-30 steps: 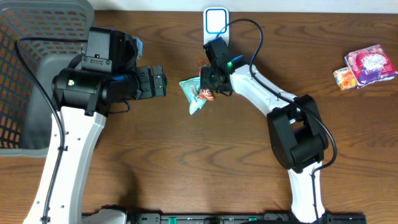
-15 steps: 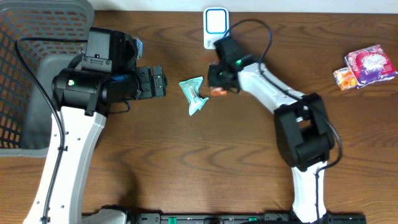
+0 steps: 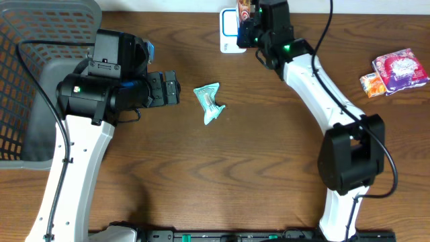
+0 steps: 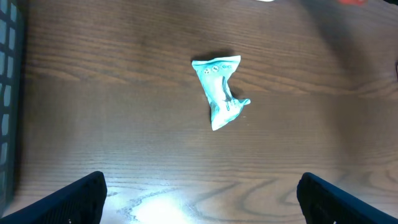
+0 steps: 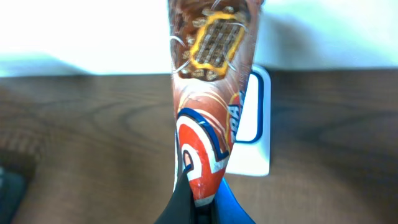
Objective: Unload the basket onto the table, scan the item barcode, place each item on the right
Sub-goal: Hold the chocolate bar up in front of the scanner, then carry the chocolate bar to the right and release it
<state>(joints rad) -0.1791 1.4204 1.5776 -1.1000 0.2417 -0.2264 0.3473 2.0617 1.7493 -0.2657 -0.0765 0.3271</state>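
From overhead you see your right gripper (image 3: pixel 254 20) at the far edge of the tabletop (image 3: pixel 201 175), closed on a red-and-brown snack packet (image 5: pixel 208 112) held right at the white scanner (image 5: pixel 256 155). The right wrist view adds what overhead cannot: a waffle-like picture on the wrapper and the scanner's blue-outlined window just behind it. Only a fragment of blue lettering shows, too partial to read. The left wrist view shows your left gripper (image 4: pixel 202 183) wide open and empty, facing a crumpled teal packet (image 4: pixel 221 90). A second ago the right gripper was low beside that teal packet; now it has lifted away to the scanner. The basket (image 3: pixel 27 81) and pink packets (image 3: pixel 398 70) are unmoved.
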